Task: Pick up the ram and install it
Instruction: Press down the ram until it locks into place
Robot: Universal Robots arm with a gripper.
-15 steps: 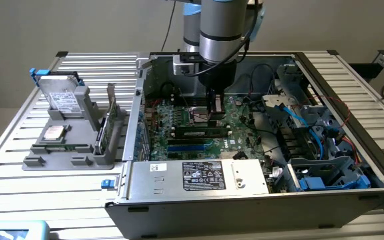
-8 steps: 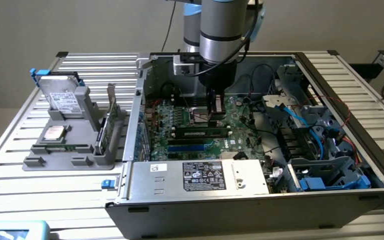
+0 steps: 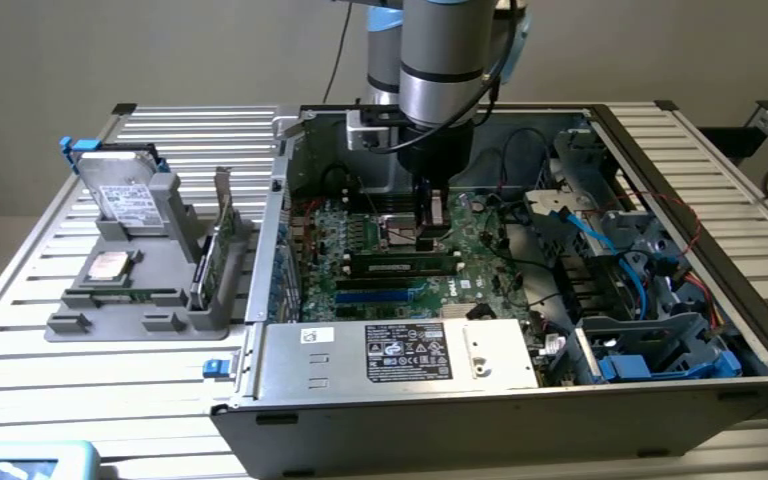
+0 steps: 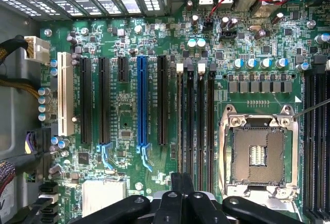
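Installation is the step in hand, I'd say, not the pick-up. The ram [image 3: 404,267] is standing on edge over the memory slots [image 4: 190,126] inside the open computer case [image 3: 491,430]. It sits between the CPU socket [image 4: 258,154] and the blue expansion slot [image 4: 142,100].

My claw [image 3: 427,240] is down in there with its fingers drawn together, tips right at the stick's top edge. Pinching that edge or just bearing on it? I can't tell from here. I also can't see whether the stick is fully home or whether the white slot latches [image 4: 179,68] have caught.

My read is that finishing this calls for pressure straight down, in line with the slot. Any sideways lean could rock the stick out of its guide.

Quick count:
- two ram sticks
- one claw
- four black memory slots side by side next to the socket
- one blue slot
- one socket

Out on the tabletop [image 3: 117,370], beside the case, there's one grey holder [image 3: 131,310] with one hard drive [image 3: 128,200] propped on it.
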